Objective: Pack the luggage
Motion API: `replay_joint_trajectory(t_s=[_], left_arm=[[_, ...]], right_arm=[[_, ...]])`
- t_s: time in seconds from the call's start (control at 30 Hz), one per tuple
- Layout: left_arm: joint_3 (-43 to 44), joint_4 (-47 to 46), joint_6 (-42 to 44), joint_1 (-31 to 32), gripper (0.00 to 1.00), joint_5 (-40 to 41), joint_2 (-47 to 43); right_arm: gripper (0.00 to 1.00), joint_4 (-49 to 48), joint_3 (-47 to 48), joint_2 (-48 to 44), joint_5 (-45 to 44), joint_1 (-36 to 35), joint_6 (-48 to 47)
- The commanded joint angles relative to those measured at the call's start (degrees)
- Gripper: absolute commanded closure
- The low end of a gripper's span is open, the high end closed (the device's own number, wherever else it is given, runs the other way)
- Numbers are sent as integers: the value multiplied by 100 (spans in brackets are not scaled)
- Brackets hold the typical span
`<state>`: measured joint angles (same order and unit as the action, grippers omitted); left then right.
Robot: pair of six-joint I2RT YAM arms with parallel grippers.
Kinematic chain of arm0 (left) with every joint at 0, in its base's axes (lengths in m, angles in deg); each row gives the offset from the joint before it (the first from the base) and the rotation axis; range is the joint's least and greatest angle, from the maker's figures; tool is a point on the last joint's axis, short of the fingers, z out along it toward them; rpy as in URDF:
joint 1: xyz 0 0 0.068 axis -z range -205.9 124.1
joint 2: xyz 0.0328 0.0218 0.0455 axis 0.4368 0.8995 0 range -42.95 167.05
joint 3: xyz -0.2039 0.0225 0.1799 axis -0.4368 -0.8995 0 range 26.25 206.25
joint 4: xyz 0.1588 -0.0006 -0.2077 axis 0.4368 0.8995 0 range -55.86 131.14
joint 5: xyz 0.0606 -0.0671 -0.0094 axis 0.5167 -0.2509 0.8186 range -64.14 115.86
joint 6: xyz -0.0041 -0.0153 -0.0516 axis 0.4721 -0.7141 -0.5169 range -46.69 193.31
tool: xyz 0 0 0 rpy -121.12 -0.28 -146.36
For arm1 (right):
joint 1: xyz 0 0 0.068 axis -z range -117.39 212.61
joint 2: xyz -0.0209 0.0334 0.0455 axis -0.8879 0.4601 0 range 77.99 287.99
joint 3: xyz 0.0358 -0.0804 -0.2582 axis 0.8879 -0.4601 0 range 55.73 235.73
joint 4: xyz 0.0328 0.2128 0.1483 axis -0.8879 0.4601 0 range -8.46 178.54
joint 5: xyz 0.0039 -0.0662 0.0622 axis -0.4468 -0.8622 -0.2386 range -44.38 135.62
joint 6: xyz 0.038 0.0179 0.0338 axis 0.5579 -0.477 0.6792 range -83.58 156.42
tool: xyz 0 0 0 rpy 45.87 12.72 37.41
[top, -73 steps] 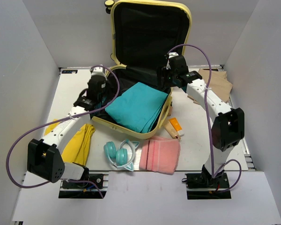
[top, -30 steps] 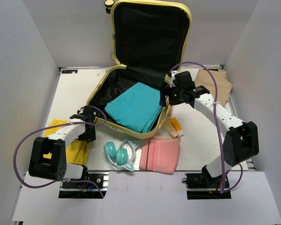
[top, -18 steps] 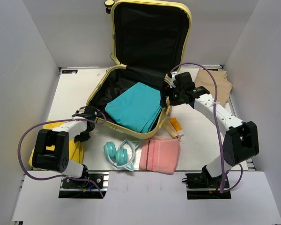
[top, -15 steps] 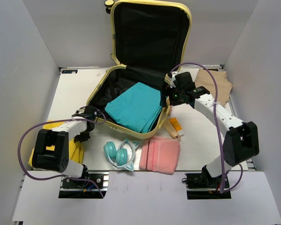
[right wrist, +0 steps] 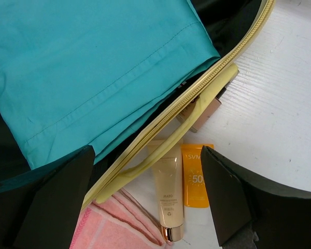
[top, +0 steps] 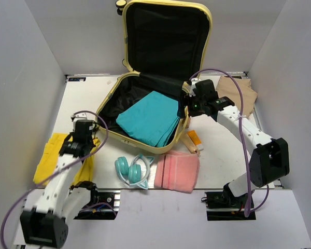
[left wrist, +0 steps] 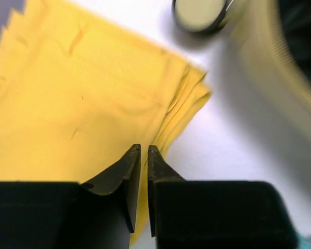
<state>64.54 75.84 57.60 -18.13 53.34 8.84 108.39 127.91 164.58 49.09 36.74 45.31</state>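
nearest the arm bases, the teal headphones (top: pixel 132 169) and the pink towel (top: pixel 177 171) lie side by side on the table (top: pixel 217 150), unpacked. to their left, the left gripper (left wrist: pixel 143 150) has its jaws drawn almost together above the ragged edge of the folded yellow cloth (left wrist: pixel 83 104), with a sliver of yellow seen through the gap. it holds nothing, and the cloth lies on the table below.

the step in hand looks like grasping this cloth to carry it to the luggage (top: pixel 125 140), which lies open mid-table just beyond, lid propped upright, a teal cloth (top: pixel 150 118) already inside. to do it well, lift slowly and check that every layer rises together. if the fold fans out, set it down and bite deeper. carry it high enough to pass the near rim and the caster wheel (left wrist: pixel 199 13), then lay it flat on the teal cloth.

farther right, the right gripper (right wrist: pixel 145 155) hangs spread wide and empty over the case's front corner, above an orange sunscreen tube (right wrist: pixel 196 181) and a beige tube (right wrist: pixel 168 199) just outside the rim. it should stay clear of the left arm's path.
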Motion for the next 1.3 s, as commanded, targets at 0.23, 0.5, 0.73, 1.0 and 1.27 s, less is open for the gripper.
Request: replay_joint_trajectory(t_s=[0.23,0.5,0.73,1.0,1.27], left_arm=[[742,365,393,-30,28,-700,-531],[338,279,173,-91,0,-806,542],[-452,-398,50,-574,0,-877,1192],[-779,-1163,287,-918,0,-1167,2272],[-462,-742,50,-926,75,-684,2968]], right_arm=[[12,-215,-117,-230,67,21,-10],[10,-215,-134,-151,67,38,-27],[10,-241,-117,-10,146,38,-27],[10,-242,-99,95,242,47,8],[10,-303,-125,34,93,47,34]])
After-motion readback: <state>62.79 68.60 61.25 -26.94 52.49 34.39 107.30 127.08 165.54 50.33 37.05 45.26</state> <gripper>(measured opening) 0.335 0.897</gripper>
